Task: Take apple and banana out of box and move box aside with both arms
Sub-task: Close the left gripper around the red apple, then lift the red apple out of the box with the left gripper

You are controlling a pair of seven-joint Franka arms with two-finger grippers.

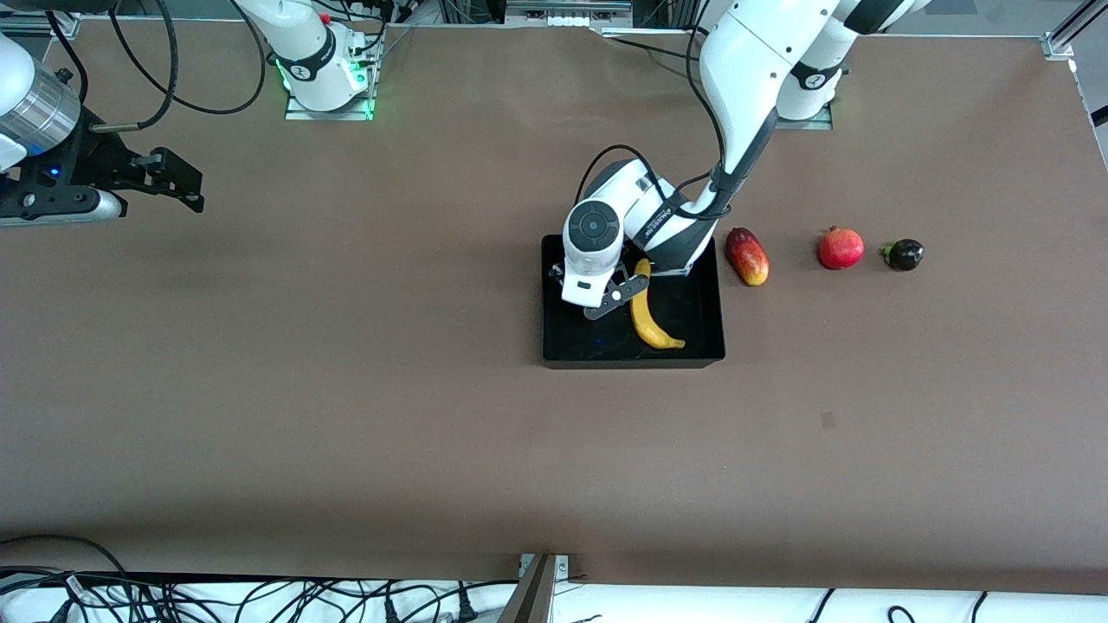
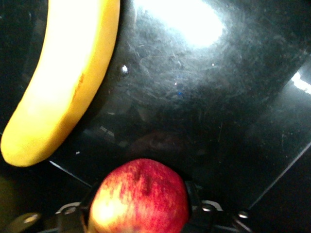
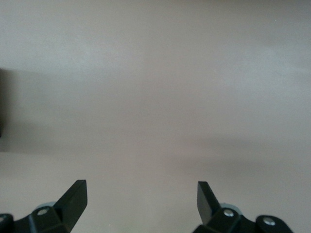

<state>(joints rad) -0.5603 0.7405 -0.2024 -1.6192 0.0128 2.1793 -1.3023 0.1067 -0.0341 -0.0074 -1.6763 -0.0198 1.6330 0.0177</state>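
The black box (image 1: 703,346) lies mid-table, and the yellow banana (image 1: 649,316) rests inside it along the side toward the left arm's end. My left gripper (image 1: 606,301) reaches down into the box beside the banana. In the left wrist view the small red apple (image 2: 141,196) with a yellow patch sits between my left gripper's (image 2: 140,213) fingers, which are closing on both its sides over the glossy box floor (image 2: 204,97), with the banana (image 2: 63,82) close by. The front view hides the apple under the left hand. My right gripper (image 1: 177,186) (image 3: 142,199) waits open over bare table at the right arm's end.
Beside the box, toward the left arm's end, lie an oblong red-yellow mango (image 1: 747,256), a round red pomegranate (image 1: 840,248) and a small dark purple fruit (image 1: 904,254) in a row. Brown table stretches open nearer the front camera.
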